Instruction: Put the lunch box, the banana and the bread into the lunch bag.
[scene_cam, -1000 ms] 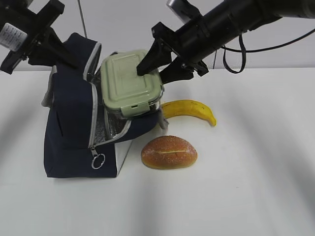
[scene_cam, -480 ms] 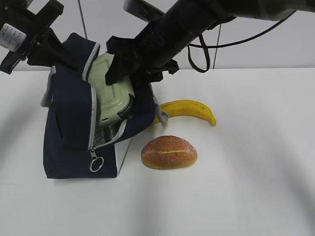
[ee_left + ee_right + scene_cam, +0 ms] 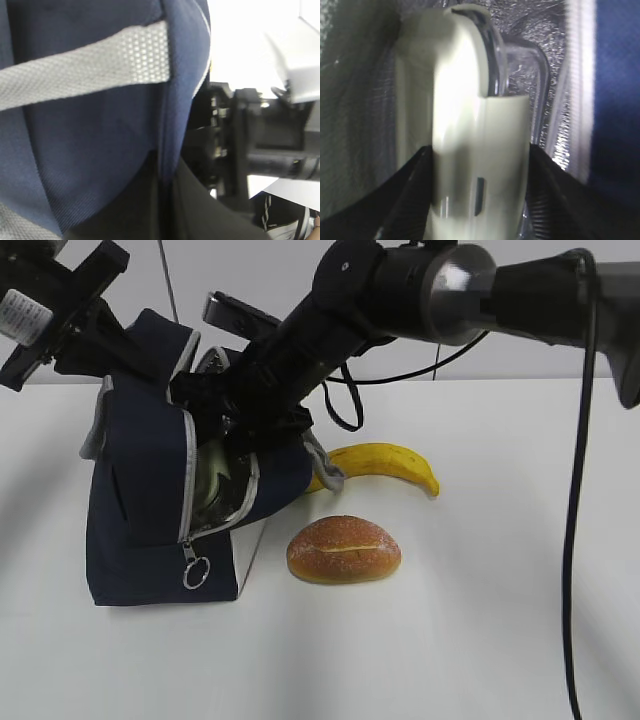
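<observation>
Outside, we list the lunch bag (image 3: pixel 150 510) standing on the white table (image 3: pixel 500 620), the right gripper (image 3: pixel 225 430) sunk into its mouth, with the banana (image 3: pixel 385 462) and the bread (image 3: pixel 344 549) lying beside it. The right wrist view most clearly gives us the lunch box (image 3: pixel 470 150) on edge against the silver lining (image 3: pixel 540 75), clamped between the dark fingers (image 3: pixel 545 195). Up at the bag's top corner, the left gripper (image 3: pixel 105 335) is pinched together on the navy fabric, and its own view shows us mostly cloth and a grey strap (image 3: pixel 85 70).
</observation>
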`<state>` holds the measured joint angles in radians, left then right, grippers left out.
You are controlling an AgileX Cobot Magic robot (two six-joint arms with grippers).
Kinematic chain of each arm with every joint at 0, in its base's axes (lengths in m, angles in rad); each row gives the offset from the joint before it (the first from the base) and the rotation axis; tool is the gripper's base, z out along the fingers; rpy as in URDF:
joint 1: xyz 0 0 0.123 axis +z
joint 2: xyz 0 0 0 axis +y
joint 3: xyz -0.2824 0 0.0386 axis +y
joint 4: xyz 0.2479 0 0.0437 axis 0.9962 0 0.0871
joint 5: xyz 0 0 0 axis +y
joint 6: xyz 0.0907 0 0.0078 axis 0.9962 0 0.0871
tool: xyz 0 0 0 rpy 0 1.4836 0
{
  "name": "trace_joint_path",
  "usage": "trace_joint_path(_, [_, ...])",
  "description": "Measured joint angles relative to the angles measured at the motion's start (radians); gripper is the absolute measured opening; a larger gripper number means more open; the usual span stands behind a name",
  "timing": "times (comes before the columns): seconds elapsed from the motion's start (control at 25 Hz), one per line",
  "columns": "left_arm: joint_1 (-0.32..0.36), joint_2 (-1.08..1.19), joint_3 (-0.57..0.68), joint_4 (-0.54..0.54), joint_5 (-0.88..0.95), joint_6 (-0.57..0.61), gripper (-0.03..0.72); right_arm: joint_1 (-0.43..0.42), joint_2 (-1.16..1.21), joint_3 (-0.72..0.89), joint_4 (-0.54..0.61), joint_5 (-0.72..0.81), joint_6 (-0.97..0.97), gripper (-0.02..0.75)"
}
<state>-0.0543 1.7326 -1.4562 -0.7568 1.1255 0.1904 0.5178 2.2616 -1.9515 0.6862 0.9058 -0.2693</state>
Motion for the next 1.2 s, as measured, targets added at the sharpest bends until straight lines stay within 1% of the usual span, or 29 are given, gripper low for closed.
trace_joint_path(0.16, [0.000, 0.002, 0.000, 0.006, 0.000, 0.000, -0.003, 0.024, 0.041, -0.002, 0.035, -0.033, 0.000, 0.403])
trace_joint_path(0.28, [0.000, 0.011, 0.000, 0.035, 0.000, 0.001, -0.003, 0.031, 0.070, -0.002, 0.056, -0.051, -0.005, 0.417])
trace_joint_path(0.36, [0.000, 0.011, 0.000, 0.049, -0.002, 0.001, -0.003, 0.031, 0.073, -0.002, 0.068, -0.060, -0.017, 0.459])
trace_joint_path(0.48, [0.000, 0.011, 0.000, 0.058, -0.004, 0.001, -0.003, 0.030, 0.073, -0.010, 0.067, -0.059, -0.029, 0.549])
trace_joint_path(0.56, [0.000, 0.011, 0.000, 0.059, -0.005, 0.001, -0.003, 0.021, 0.073, -0.023, 0.063, -0.018, -0.033, 0.569])
trace_joint_path(0.72, [0.000, 0.011, 0.000, 0.060, -0.005, 0.001, -0.003, -0.014, 0.073, -0.102, 0.053, 0.149, -0.036, 0.579])
trace_joint_path(0.8, [0.000, 0.011, 0.000, 0.061, -0.005, 0.001, -0.003, -0.037, 0.073, -0.167, 0.013, 0.235, -0.038, 0.581])
trace_joint_path(0.88, [0.000, 0.011, 0.000, 0.067, -0.004, 0.001, -0.003, -0.055, 0.072, -0.244, -0.068, 0.294, -0.038, 0.583])
trace_joint_path(1.0, [0.000, 0.011, 0.000, 0.070, -0.001, 0.001, -0.003, -0.069, 0.060, -0.329, -0.216, 0.315, -0.001, 0.585])
trace_joint_path(1.2, [0.000, 0.011, 0.000, 0.084, 0.008, 0.001, -0.003, -0.071, -0.018, -0.345, -0.402, 0.330, 0.045, 0.585])
